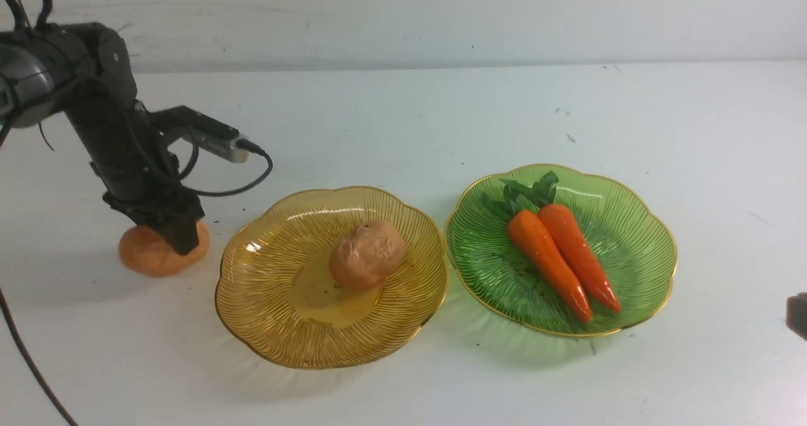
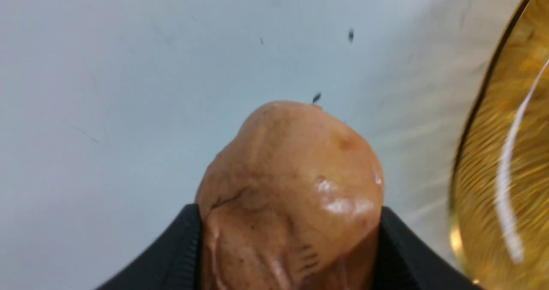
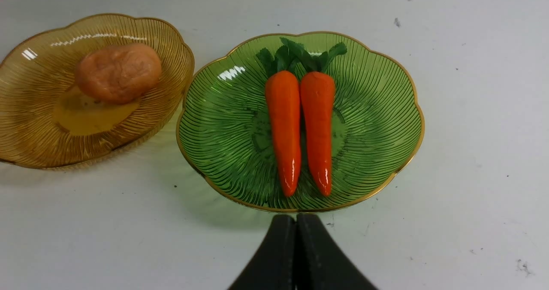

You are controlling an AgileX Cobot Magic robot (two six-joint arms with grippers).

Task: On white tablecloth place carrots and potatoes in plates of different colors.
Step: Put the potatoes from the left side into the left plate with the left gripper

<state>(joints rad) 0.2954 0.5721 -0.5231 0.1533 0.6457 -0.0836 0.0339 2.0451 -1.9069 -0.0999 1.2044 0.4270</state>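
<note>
On the white tablecloth (image 1: 403, 117) stand an amber plate (image 1: 265, 300) and a green plate (image 1: 630, 224). One potato (image 1: 367, 254) lies in the amber plate. Two carrots (image 1: 548, 262) (image 1: 577, 253) lie side by side in the green plate, leaves pointing away from me. A second potato (image 1: 151, 253) is in the air left of the amber plate. My left gripper (image 1: 179, 237) holds it above the cloth, and in the left wrist view its black fingers (image 2: 180, 247) press both sides of this potato (image 2: 291, 174). My right gripper (image 3: 296, 221) is shut and empty, raised away from the green plate.
The amber plate's rim (image 2: 472, 122) is close beside the gripped potato. The left arm's cable (image 1: 239, 186) loops above the cloth. A dark part of the right arm (image 1: 797, 316) shows at the right edge. Small dark specks dot the cloth.
</note>
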